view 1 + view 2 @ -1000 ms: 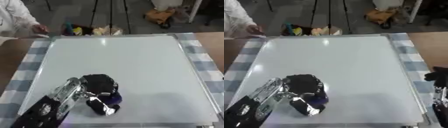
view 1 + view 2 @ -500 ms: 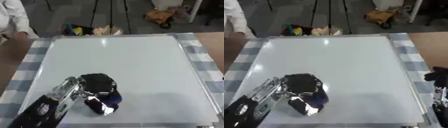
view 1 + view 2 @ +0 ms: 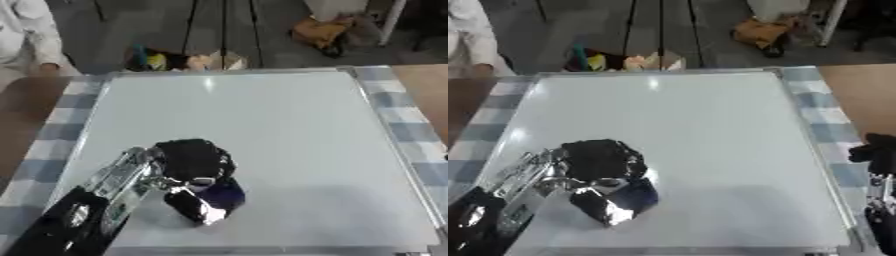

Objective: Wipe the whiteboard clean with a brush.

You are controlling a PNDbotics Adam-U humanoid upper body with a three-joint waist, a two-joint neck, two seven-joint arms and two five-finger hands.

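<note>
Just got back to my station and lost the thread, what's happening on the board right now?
The robot's left hand is down on the whiteboard, near its lower left part, fingers curled over a dark brush pressed against the surface. The board looks clean in these views, with no marks I can make out. The right hand sits idle off the board's right edge, low in the right eye view. The whiteboard lies on a checked cloth.
</note>
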